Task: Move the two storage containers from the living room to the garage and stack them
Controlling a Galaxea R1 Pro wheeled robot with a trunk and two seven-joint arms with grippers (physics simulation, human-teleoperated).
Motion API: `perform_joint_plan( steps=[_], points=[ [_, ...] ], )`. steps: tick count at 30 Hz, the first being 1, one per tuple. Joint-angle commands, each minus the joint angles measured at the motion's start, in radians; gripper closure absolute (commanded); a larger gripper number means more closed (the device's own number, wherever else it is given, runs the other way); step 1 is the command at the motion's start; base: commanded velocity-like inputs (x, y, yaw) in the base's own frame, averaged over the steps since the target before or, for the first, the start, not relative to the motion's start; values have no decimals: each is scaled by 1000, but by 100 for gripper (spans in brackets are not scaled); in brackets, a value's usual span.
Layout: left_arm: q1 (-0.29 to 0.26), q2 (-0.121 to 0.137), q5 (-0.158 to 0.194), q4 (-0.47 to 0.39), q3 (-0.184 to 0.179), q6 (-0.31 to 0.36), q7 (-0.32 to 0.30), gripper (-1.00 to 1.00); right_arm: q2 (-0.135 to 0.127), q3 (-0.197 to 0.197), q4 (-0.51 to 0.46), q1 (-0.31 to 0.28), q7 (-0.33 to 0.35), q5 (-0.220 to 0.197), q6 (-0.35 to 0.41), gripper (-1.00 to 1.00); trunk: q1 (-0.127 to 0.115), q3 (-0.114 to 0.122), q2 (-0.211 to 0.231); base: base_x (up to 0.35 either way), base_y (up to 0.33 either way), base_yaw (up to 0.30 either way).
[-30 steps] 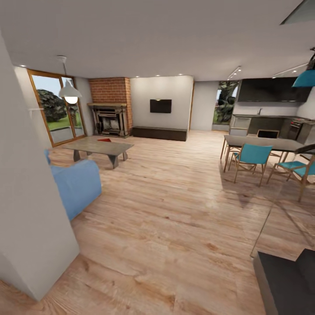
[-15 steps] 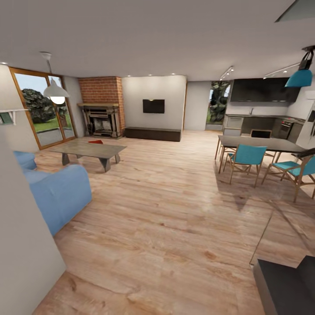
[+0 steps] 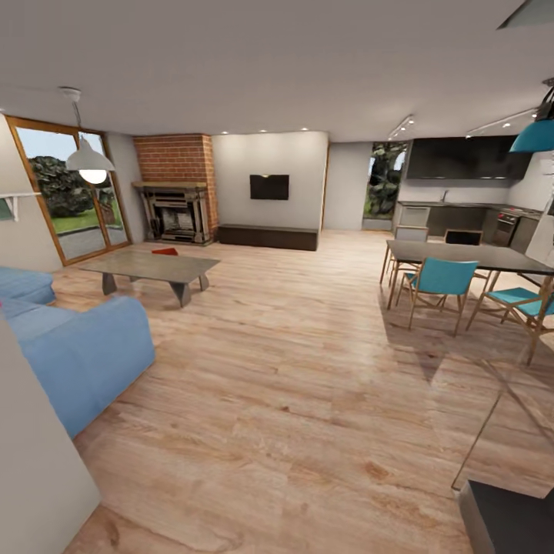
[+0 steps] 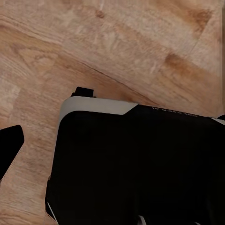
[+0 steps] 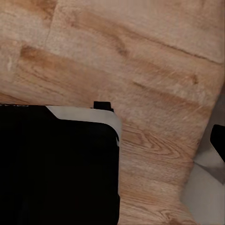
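The head view looked across the living room, over its light wood plank floor point(image 3: 292, 369). A low grey bench point(image 3: 150, 267) stood in front of the brick fireplace point(image 3: 175, 201), and at the far edge of that bench a small orange-red shape point(image 3: 165, 251) showed, too small to tell what it was. The blue corner sofa point(image 3: 69, 346) sat on the near side of the bench, and the wood-framed glass doors point(image 3: 65, 188) stood beside the fireplace, with a white pendant lamp point(image 3: 88, 160) hanging before them. A dark wall-mounted screen point(image 3: 269, 187) hung on the pale wall next to the fireplace, above a long low dark cabinet point(image 3: 268, 236). Well apart from the bench, across the open floor, was a dark dining table point(image 3: 469, 258) with teal chairs point(image 3: 438, 281) around it, and a dark kitchen unit point(image 3: 469, 188) lay behind that.

Both wrist views looked down at the plank floor, each with a black, pale-edged part of the robot's body point(image 4: 140, 164) in the foreground. A dark tip sat at the edge of each wrist picture, but not enough showed to tell whether either gripper was released or clenched.
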Motion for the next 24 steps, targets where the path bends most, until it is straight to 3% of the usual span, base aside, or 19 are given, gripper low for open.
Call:
perform_joint_plan(
  steps=[1, 14, 24],
  points=[
    [-1, 0, 6, 1, -2, -3, 1, -100, 1, 8, 3, -1, -1, -7, -5, -100, 1, -2, -2, 323, 0, -147],
    [-1, 0, 6, 1, -2, -3, 1, -100, 1, 8, 3, -1, -1, -7, -5, -100, 1, -2, -2, 323, 0, -227],
    [-1, 0, 6, 1, -2, -3, 1, -100, 1, 8, 3, -1, -1, -7, -5, -100, 1, -2, -2, 323, 0, -40]
  ],
)
